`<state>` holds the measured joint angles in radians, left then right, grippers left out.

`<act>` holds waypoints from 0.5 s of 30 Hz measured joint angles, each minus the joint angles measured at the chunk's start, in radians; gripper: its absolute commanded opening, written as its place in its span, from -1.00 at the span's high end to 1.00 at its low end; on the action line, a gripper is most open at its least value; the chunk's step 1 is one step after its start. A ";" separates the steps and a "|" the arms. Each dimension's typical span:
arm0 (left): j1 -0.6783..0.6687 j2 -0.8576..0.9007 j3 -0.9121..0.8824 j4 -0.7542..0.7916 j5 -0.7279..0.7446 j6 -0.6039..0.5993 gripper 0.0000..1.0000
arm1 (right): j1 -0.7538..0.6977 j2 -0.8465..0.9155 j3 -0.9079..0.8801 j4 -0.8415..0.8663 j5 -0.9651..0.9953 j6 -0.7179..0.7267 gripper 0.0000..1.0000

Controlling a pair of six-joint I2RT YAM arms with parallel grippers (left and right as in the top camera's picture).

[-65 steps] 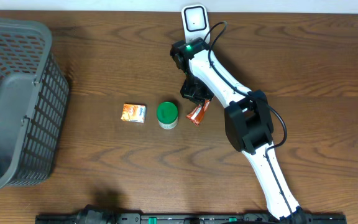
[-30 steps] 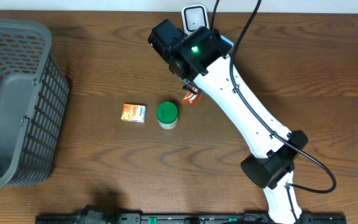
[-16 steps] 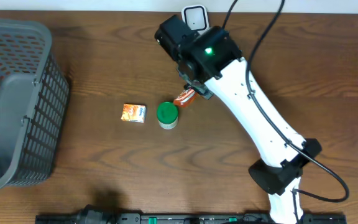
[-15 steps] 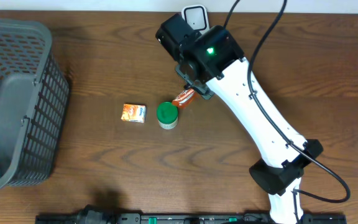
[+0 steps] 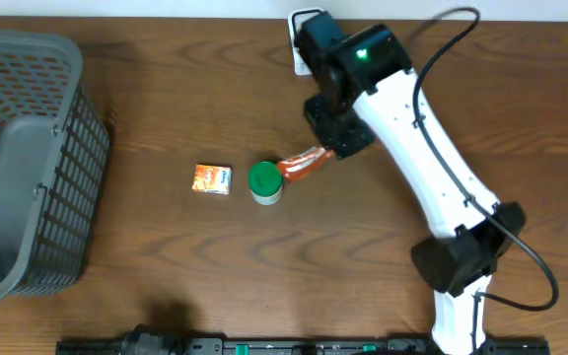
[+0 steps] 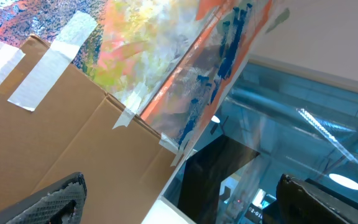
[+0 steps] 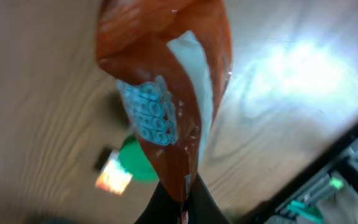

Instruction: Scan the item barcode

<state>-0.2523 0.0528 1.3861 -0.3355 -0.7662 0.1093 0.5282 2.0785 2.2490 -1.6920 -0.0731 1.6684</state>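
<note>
Step in hand, as I judge it: presenting the item to the scanner point(image 5: 301, 22), a white unit mostly covered by the right arm in the overhead view. The orange packet point(image 5: 302, 164) is up off the table in the right gripper point(image 5: 329, 151), pinched at one end between fully closed jaws. It hangs near the scanner on the robot's side, not yet in front of its window.

Wrist view: packet fills the middle of the frame, with a white patch and blue print. No barcode is readable, and I cannot tell which face carries it.

Next move calls for bringing the packet closer to the scanner and turning the coded face toward the window. The thin film may flop or crease.

Left gripper point(image 6: 185, 202): jaws spread wide, nothing between them, aimed at cardboard off the table.

Green-lidded tub point(image 5: 264, 182) and small orange box point(image 5: 212, 178) sit farther from the scanner than the packet. Basket point(image 5: 28, 148) is well apart from the scanner.
</note>
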 measured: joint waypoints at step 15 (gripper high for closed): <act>0.000 0.000 0.000 0.000 0.000 0.000 -0.96 | -0.134 0.000 -0.233 -0.002 -0.198 0.129 0.97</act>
<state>-0.2523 0.0528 1.3861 -0.3355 -0.7658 0.1093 0.3946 2.0785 2.0155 -1.6939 -0.2707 1.7977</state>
